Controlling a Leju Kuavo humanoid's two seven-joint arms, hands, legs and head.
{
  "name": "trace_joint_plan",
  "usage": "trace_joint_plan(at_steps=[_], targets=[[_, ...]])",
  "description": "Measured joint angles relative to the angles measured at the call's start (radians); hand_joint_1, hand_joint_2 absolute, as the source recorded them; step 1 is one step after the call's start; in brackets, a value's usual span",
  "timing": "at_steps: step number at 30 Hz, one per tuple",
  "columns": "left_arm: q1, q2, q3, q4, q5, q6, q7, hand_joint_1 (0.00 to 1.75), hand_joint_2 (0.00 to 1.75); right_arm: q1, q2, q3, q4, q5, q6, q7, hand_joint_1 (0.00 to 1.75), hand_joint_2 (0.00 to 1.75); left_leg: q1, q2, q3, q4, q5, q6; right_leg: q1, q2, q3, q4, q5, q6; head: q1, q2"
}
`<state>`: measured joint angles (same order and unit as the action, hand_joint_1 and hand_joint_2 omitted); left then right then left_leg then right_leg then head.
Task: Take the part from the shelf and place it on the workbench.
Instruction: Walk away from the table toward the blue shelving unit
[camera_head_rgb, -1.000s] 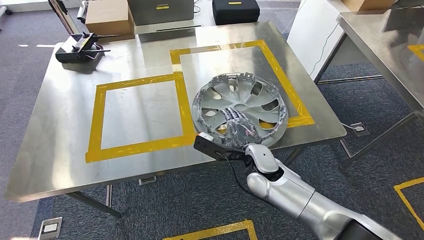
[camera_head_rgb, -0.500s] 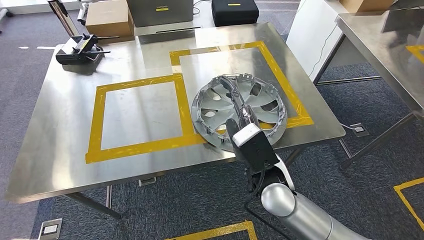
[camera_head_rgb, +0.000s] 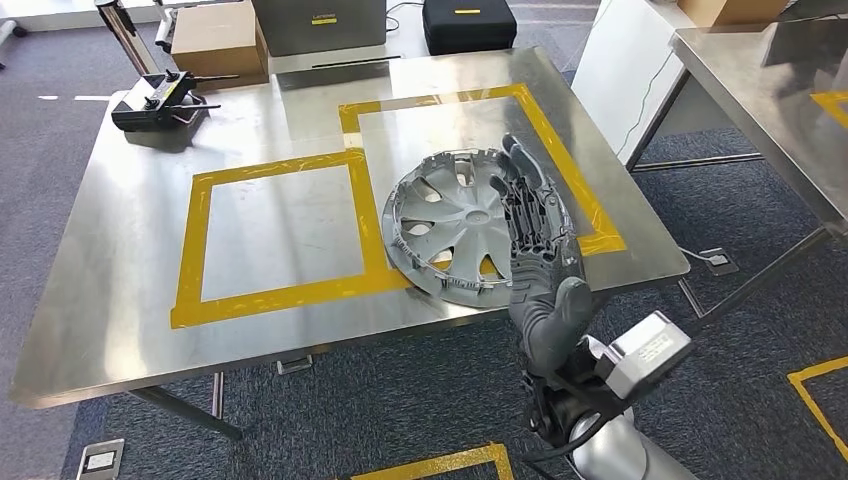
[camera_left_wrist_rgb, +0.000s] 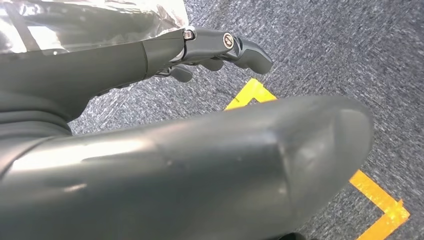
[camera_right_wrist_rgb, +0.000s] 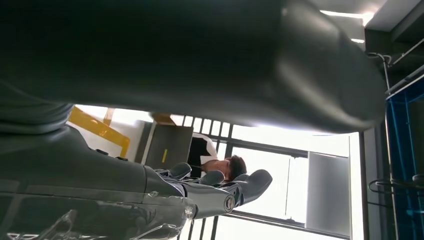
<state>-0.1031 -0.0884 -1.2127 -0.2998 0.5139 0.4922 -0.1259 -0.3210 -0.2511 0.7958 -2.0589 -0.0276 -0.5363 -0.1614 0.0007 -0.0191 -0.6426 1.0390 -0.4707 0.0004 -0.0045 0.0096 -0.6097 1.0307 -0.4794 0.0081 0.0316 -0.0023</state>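
Grey right hand (camera_head_rgb: 540, 250) open, fingers straight, above hubcap (camera_head_rgb: 455, 225).

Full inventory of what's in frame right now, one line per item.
wheel cover: 1, silver-grey, flat on the workbench, overlapping the right tape square's near-left corner
workbench: 1, steel
tape squares: 2, yellow, on the bench top
remote controller: 1, black, far-left bench corner
cardboard boxes: 2, brown, beyond the bench and second table
black case: 1, beyond the bench
second table: 1, steel, right
person: 1, in the right wrist view
right hand: dark grey, fingers extended, raised over the cover's right side, holding nothing
left hand: dark grey, above carpet, empty
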Motion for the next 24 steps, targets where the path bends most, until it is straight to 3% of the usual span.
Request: trace_joint_plan(at_steps=[8,11,14,16,18,19,20,21,22,24], targets=[[0.0,0.008,0.006,0.0,0.012,0.001,0.0,0.0,0.0,0.014,-0.002,-0.008,-0.023,-0.03,0.002,-0.018,0.0,0.0,-0.006,0.0,0.002,0.002,-0.005,0.006,-0.005,0.0,0.003,0.0,-0.003,0.005,0.0,0.0],[0.0,0.012,0.006,0.0,0.013,-0.001,0.0,0.0,0.0,0.011,-0.002,-0.007,-0.024,-0.032,0.006,-0.018,0.0,0.0,-0.009,0.0,0.003,0.004,-0.008,0.012,-0.009,0.0,0.006,-0.003,-0.005,0.01,0.0,0.0],[-0.002,0.013,0.006,0.0,0.013,-0.001,0.0,0.0,0.0,0.003,-0.002,-0.008,-0.025,-0.032,0.007,-0.019,0.0,0.0,-0.003,0.002,0.016,-0.01,-0.005,0.021,-0.008,-0.001,0.009,0.006,-0.016,0.019,0.001,0.0],[-0.005,0.012,0.006,0.0,0.014,-0.001,0.0,0.0,0.0,-0.001,-0.002,-0.007,-0.026,-0.032,0.008,-0.019,0.0,0.0,0.004,0.005,0.027,-0.019,-0.004,0.027,-0.008,-0.003,-0.023,0.084,-0.06,0.024,0.004,0.0],[-0.007,0.013,0.006,0.0,0.014,-0.001,0.0,0.0,0.0,-0.002,-0.002,-0.007,-0.026,-0.034,0.009,-0.019,0.0,0.0,0.005,0.005,0.031,-0.019,-0.007,0.028,-0.011,-0.003,-0.086,0.209,-0.113,0.028,0.006,0.0],[-0.008,0.013,0.006,0.0,0.015,-0.001,0.0,0.0,0.0,-0.002,-0.002,-0.007,-0.025,-0.035,0.009,-0.019,0.0,0.0,0.005,0.005,0.032,-0.019,-0.008,0.027,-0.013,-0.003,-0.109,0.25,-0.122,0.03,0.006,0.0],[-0.007,0.013,0.006,0.0,0.015,-0.001,0.001,0.0,0.0,-0.002,-0.002,-0.007,-0.025,-0.037,0.01,-0.019,0.0,0.0,0.006,0.005,0.034,-0.018,-0.011,0.025,-0.015,-0.004,-0.115,0.257,-0.112,0.031,0.006,0.0],[-0.007,0.013,0.006,0.0,0.015,-0.001,0.002,0.0,0.0,-0.002,-0.003,-0.007,-0.024,-0.038,0.01,-0.019,0.0,0.0,0.007,0.005,0.036,-0.016,-0.014,0.021,-0.016,-0.004,-0.102,0.224,-0.084,0.032,0.006,0.0],[-0.007,0.013,0.006,0.0,0.015,-0.001,0.003,0.0,0.0,-0.004,-0.003,-0.007,-0.024,-0.04,0.01,-0.019,0.0,0.0,0.009,0.004,0.039,-0.012,-0.018,0.016,-0.018,-0.004,-0.074,0.162,-0.045,0.033,0.006,0.0],[-0.009,0.013,0.006,0.0,0.015,-0.002,0.004,0.0,0.0,-0.009,-0.002,-0.006,-0.024,-0.045,0.01,-0.019,0.0,0.0,0.01,0.004,0.04,-0.004,-0.027,0.002,-0.016,-0.003,-0.021,0.05,-0.001,0.03,0.006,0.0]])
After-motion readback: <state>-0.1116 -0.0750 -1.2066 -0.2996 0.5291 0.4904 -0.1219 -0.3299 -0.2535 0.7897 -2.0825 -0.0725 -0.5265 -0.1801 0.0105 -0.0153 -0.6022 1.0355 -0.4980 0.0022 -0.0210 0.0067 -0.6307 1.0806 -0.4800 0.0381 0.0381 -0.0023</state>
